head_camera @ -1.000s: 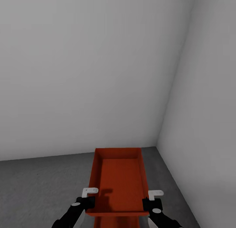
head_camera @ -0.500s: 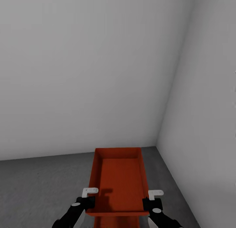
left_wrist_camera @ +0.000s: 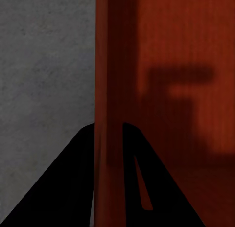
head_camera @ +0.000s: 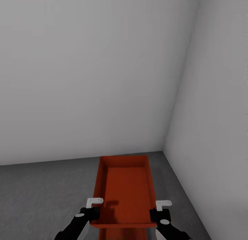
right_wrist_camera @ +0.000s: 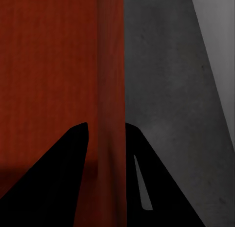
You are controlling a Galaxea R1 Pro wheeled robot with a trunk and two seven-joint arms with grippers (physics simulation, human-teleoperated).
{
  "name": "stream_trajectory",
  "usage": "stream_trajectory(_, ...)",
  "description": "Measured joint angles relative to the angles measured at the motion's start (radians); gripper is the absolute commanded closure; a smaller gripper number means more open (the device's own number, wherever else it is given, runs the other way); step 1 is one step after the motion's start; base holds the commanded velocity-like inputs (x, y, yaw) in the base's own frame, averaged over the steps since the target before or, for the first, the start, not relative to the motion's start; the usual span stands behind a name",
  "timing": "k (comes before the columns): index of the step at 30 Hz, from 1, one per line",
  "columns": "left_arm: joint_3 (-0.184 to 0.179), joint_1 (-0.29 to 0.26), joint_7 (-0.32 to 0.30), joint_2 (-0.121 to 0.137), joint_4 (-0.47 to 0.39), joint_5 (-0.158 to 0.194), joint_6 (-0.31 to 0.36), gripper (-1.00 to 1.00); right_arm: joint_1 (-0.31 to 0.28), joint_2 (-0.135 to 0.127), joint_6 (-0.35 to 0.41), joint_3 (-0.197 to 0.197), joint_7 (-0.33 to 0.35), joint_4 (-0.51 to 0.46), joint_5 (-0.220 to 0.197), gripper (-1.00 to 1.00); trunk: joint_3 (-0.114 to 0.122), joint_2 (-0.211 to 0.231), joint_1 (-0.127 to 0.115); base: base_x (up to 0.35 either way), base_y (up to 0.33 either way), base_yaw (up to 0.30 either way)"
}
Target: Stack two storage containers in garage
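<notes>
Orange-red storage container point(head_camera: 124, 191) held level above dark grey concrete floor point(head_camera: 41, 191), near garage corner where two plain white walls point(head_camera: 86, 78) meet. Left tool point(head_camera: 93, 208) pinching container's left side wall near close end; wrist view shows black fingers point(left_wrist_camera: 63, 188) straddling thin wall. Right tool point(head_camera: 159, 209) pinching right side wall, fingers point(right_wrist_camera: 54, 183) either side of it. Strip of second orange-red container point(head_camera: 123, 233) visible directly below held one, at bottom edge of head view; contact between them cannot tell.
</notes>
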Motion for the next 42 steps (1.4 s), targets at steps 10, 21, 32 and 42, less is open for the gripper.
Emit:
stream_trajectory(10, 0.001, 0.001, -0.004, 0.003, 0.001, -0.001, 0.001, 1.00, 0.000, 0.004, 0.000, 0.000, -0.003, 0.005, 0.001, 1.00, 0.000, 0.000, 0.000, -0.235, 0.000, 0.000)
stream_trajectory(21, 0.002, 0.000, -0.001, 0.000, 0.005, -0.001, -0.001, 1.00, 0.000, 0.002, 0.000, -0.001, 0.002, 0.006, 0.001, 1.00, 0.000, 0.000, 0.000, -0.146, 0.000, 0.000)
stream_trajectory(32, 0.002, 0.000, -0.001, 0.000, 0.005, -0.001, 0.000, 1.00, 0.000, 0.002, 0.002, -0.001, 0.001, 0.005, 0.001, 1.00, 0.000, 0.000, 0.000, -0.002, 0.000, 0.000)
stream_trajectory(42, 0.001, 0.000, -0.003, 0.001, 0.000, -0.003, 0.004, 1.00, 0.000, 0.003, 0.000, -0.003, 0.000, 0.005, 0.002, 1.00, 0.000, 0.000, 0.000, 0.000, 0.000, 0.000)
